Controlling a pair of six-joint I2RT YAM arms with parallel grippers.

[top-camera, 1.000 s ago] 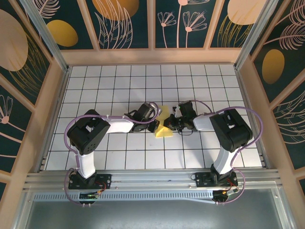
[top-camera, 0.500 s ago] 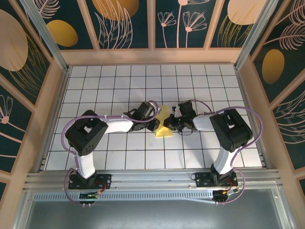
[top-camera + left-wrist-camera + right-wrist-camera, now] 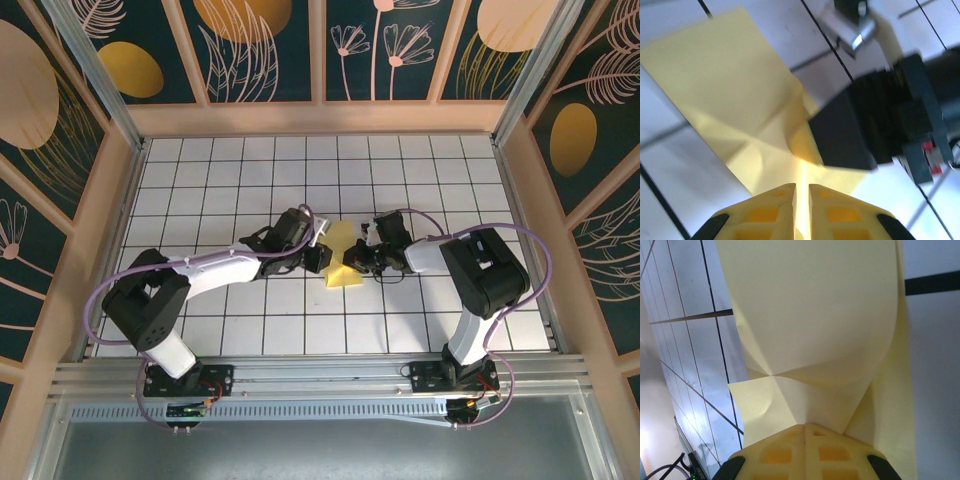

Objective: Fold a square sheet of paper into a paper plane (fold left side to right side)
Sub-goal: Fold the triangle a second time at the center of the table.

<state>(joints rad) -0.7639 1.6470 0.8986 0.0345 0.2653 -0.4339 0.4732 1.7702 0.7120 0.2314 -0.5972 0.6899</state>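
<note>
The square sheet of paper (image 3: 345, 277), pale yellow and creased into layered flaps, lies mid-table between both grippers. It is a partly folded piece, with no paper plane shape in view. My left gripper (image 3: 322, 258) is at its left edge. In the left wrist view its fingers (image 3: 801, 186) stand a thin slit apart with nothing in between them. My right gripper (image 3: 358, 262) is shut on the paper's right side. A curled flap (image 3: 815, 315) rises from its closed fingertips (image 3: 805, 426). The right gripper's black body (image 3: 860, 130) rests on the sheet.
The white grid tabletop (image 3: 200, 180) stretches on all sides, bounded by wooden walls (image 3: 125, 180) left, right and back. Both arm bases stand at the near rail (image 3: 320, 375). The two arms meet over the middle tiles.
The left arm has stretched out, its elbow swinging left and lower. Its jaws opened briefly and are closing again at the paper's left edge. The right arm and paper have held still.
</note>
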